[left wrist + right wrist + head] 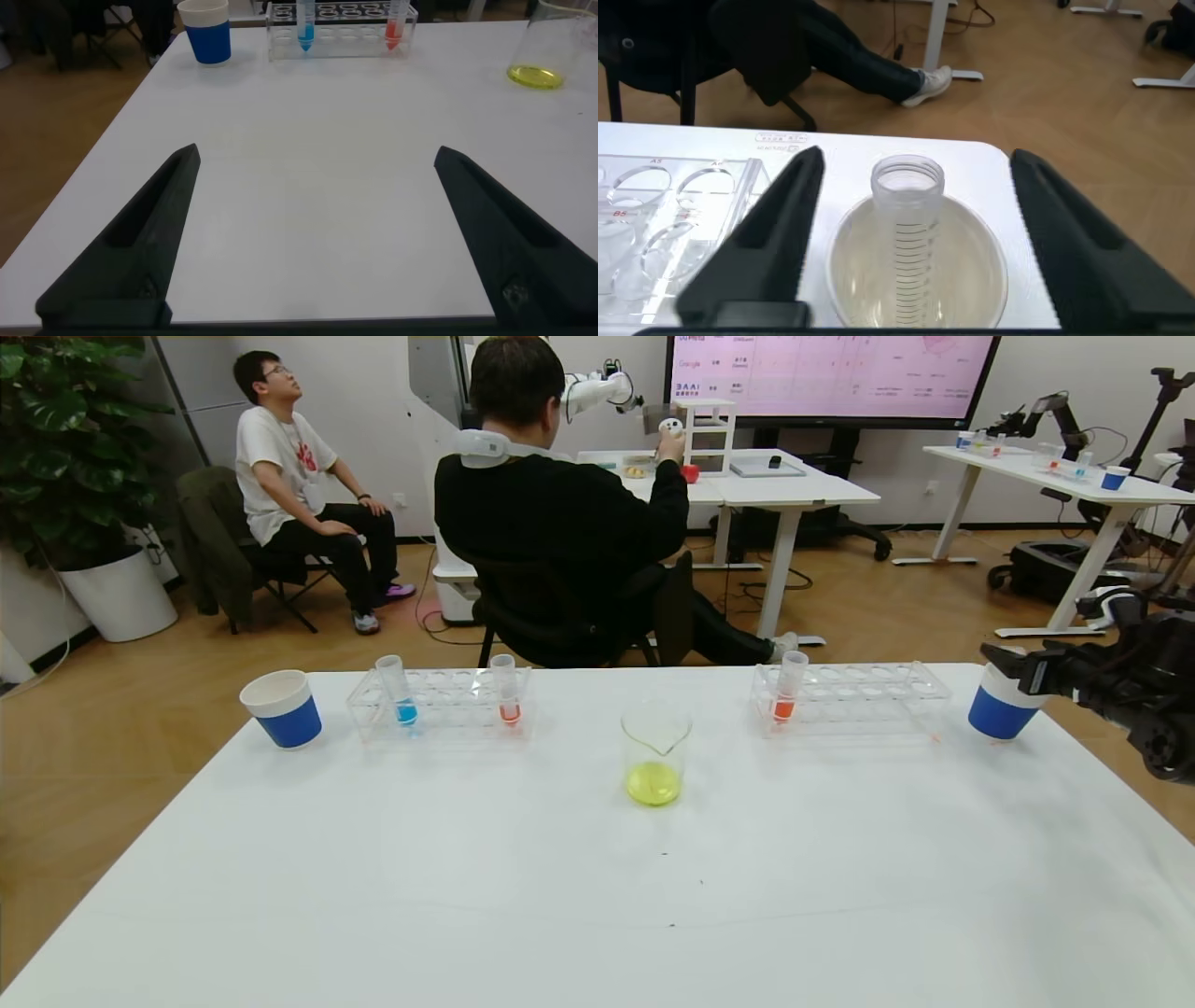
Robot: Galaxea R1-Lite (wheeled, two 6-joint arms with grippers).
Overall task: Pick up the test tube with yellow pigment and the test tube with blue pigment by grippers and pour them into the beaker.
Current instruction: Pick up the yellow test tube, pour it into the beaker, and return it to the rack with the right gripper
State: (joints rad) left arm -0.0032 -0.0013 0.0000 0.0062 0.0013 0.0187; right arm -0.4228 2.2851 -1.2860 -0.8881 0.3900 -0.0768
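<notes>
Yellow liquid already in beaker point(655, 753), mid-table. Emptied tube point(907, 233) standing in right-hand cup point(999, 707), between spread fingers of right gripper point(910, 243), apparently discarded. Blue tube point(400, 691) upright in left rack point(439, 705), pending. Left gripper point(313, 243) wide open, low over near table, unloaded

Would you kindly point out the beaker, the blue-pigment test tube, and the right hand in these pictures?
beaker point(655, 751): head view, on its clear wall above the yellow liquid.
test tube with blue pigment point(405, 711): head view, on the blue liquid at its lower end.
right hand point(910, 238): right wrist view, midway between its open fingertips.
</notes>
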